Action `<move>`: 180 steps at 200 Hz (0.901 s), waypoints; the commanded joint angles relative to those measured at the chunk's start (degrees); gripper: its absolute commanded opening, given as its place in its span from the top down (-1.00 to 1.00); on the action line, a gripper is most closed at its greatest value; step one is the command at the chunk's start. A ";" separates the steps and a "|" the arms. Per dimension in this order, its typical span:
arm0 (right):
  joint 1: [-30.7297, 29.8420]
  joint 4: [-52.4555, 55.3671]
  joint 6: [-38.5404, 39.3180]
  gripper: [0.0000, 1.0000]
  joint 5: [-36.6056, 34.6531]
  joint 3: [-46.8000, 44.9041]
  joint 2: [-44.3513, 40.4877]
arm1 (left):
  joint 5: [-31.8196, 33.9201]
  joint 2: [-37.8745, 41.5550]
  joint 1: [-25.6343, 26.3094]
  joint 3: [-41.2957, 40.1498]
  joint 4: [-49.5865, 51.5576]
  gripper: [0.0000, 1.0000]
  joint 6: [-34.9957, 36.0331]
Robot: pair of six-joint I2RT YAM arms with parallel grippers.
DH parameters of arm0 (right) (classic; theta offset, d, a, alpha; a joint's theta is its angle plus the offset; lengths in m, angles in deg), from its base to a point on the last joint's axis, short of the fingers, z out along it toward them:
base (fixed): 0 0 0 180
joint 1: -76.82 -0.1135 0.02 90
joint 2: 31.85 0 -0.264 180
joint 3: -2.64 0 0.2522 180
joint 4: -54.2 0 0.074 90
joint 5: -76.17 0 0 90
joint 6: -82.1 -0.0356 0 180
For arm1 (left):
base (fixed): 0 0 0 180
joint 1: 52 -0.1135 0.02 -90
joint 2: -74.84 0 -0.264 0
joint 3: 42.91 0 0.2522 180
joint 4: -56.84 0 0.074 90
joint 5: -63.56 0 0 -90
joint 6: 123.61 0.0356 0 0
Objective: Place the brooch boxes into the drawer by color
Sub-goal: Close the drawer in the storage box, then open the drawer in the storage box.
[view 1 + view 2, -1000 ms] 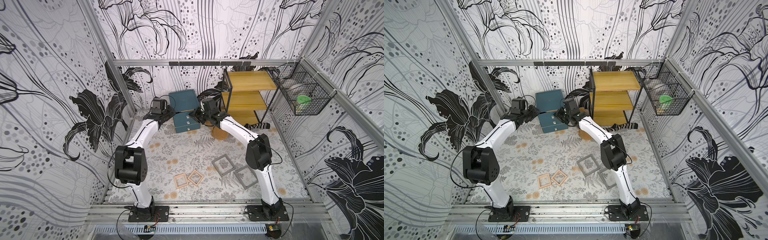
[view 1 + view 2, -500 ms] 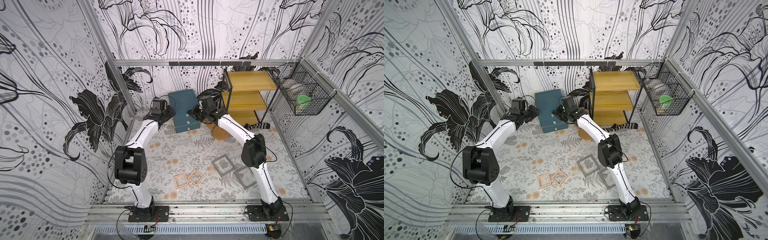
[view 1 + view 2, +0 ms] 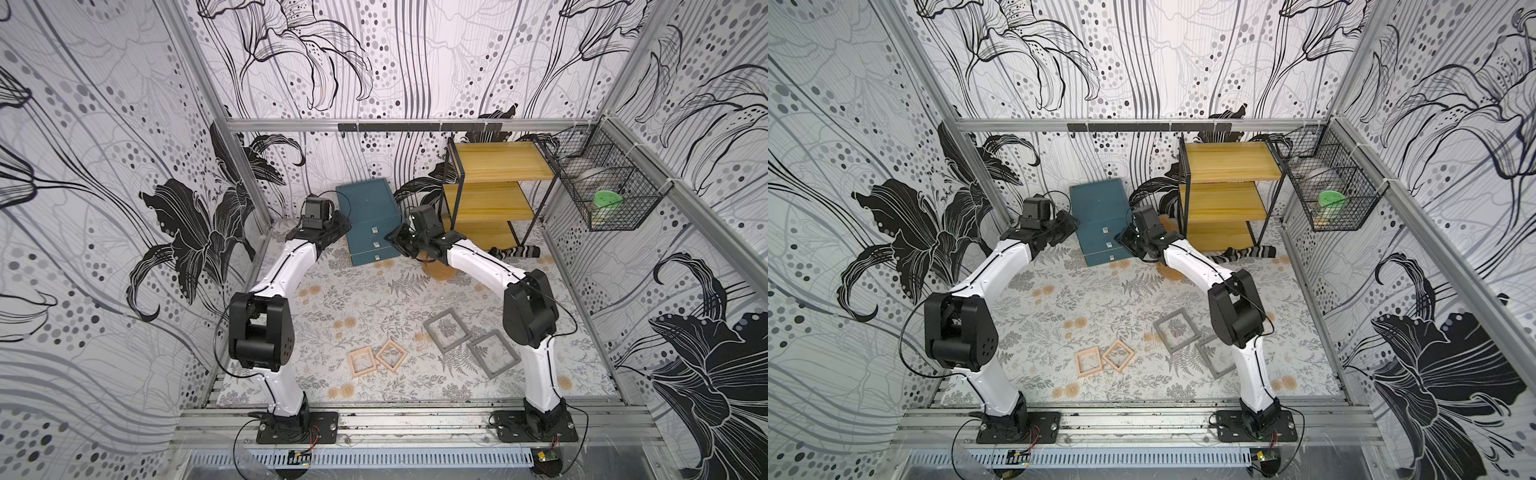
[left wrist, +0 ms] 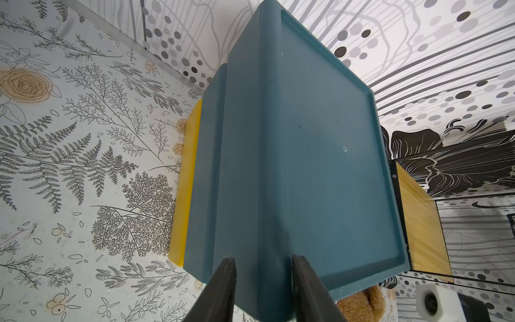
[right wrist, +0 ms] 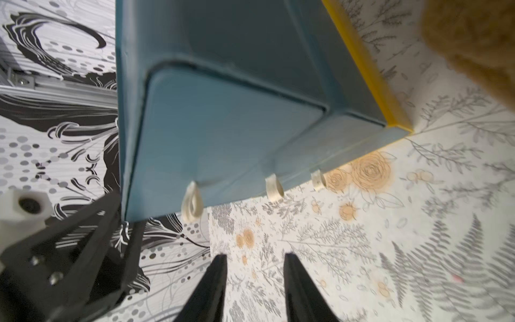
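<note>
- Right arm: over the last second its elbow has swung slightly outward and the right gripper [image 5: 255,255] has widened. The jaws now stand moderately apart and empty, just short of the middle pull loop [image 5: 191,205]. Risk: an off-line closing stroke misses that thin loop or strikes the drawer face.
- Left gripper [image 4: 262,258]: the jaws are drawn in narrow, with the tips either side of the edge where the top of the drawer [image 3: 365,203] meets its side. A true pinch cannot be confirmed. Risk: if this brace slips, a tug on a pull would likely drag or twist the whole chest.
- Drawer: it stands at the back of the table, and its lowest tray [image 3: 371,257] appears slightly out. A yellow edge [image 4: 188,181] runs along its underside; what it belongs to cannot be told.
- Grey brooch box [image 3: 447,331] and second grey box [image 3: 493,353]: both lie on the table, the second just beside the right arm's lower link. Risk: a retreating arm knocks it.
- Pinkish brooch box [image 3: 362,362] and its twin [image 3: 391,354]: they lie side by side, about touching. Risk: lifting one shifts the other.
</note>
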 commanded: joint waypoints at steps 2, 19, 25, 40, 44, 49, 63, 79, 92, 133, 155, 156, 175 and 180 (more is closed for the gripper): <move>-0.23 -7.50 -0.71 0.20 0.38 -5.23 -2.70 | -0.20 0.87 -0.35 -0.80 3.38 0.25 0.35; -0.28 -9.50 -1.72 0.20 1.24 -6.02 -1.43 | -0.24 0.69 -0.34 -0.54 3.47 0.25 0.27; -0.28 -9.77 -2.04 0.20 1.52 -5.83 -0.75 | -0.21 0.60 -0.35 -0.50 3.47 0.25 0.19; -0.45 -10.59 -2.62 0.19 2.04 -5.50 0.66 | -0.33 0.50 -0.34 -0.37 3.47 0.25 0.03; -0.45 -10.67 -2.75 0.18 2.10 -5.33 1.02 | -0.28 0.50 -0.34 -0.40 3.44 0.25 0.00; -0.55 -10.77 -2.86 0.18 2.19 -4.98 1.50 | -0.35 0.50 -0.34 -0.32 3.46 0.25 0.00; -0.62 -11.12 -3.16 0.17 2.75 -3.70 2.94 | -0.27 0.52 -0.34 -0.34 3.47 0.25 0.12; -0.70 -10.61 -3.68 0.16 3.85 -1.05 5.22 | -0.31 0.51 -0.36 -0.32 3.56 0.25 0.22; -0.85 -9.44 -4.26 0.16 4.55 1.09 7.08 | -0.34 0.42 -0.38 -0.32 3.56 0.25 0.18; -0.94 -10.17 -5.88 0.15 4.48 3.77 9.85 | -0.59 0.31 -0.40 -0.19 3.47 0.25 0.24; -0.95 -10.09 -6.82 0.17 4.48 5.08 11.24 | -0.69 0.09 -0.34 -0.06 3.54 0.25 0.32; -0.96 -10.13 -6.87 0.17 4.48 5.09 11.27 | -0.65 0.12 -0.34 -0.06 3.55 0.25 0.29; -0.97 -10.69 -7.82 0.19 4.31 5.03 11.87 | -0.76 0.02 -0.36 0.16 3.56 0.25 0.37; -0.91 -10.87 -8.02 0.20 4.29 5.09 12.05 | -0.79 -0.04 -0.37 0.24 3.60 0.25 0.36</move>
